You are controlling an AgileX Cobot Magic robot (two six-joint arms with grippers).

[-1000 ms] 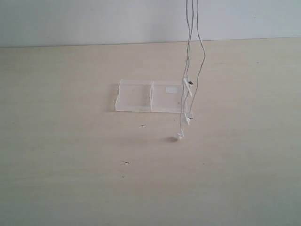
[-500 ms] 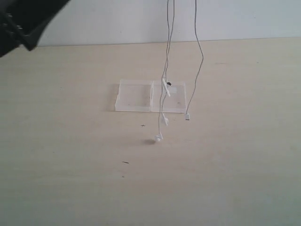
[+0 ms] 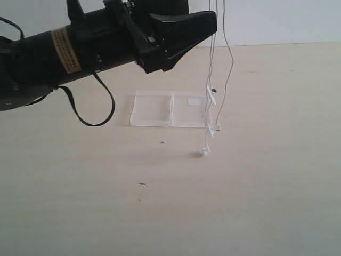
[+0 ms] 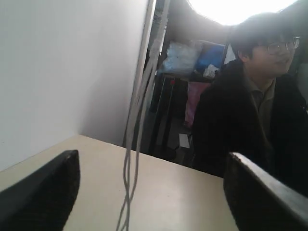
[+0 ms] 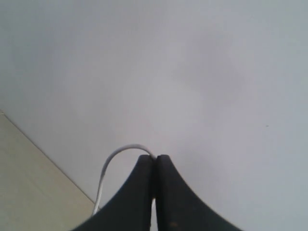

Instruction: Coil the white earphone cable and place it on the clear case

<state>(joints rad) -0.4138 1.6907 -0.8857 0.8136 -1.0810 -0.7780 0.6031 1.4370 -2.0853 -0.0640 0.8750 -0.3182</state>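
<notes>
Right claw is pinched shut on the white earphone cable, which loops out right at its tips. Left claw is spread wide, with the hanging strands running down between its jaws and nothing gripped yet. The cable dangles from above the exterior shot, earbuds low over the table just in front of the labelled half of the clear case.

This thing's feather-light, floppy and swingy, so I'd grab the strands bunched together partway up, not near the earbuds.

Half a second ago the left arm was barely poking into the corner and the strands had swung left. Now it's right at them and they hang by the case's right edge.
</notes>
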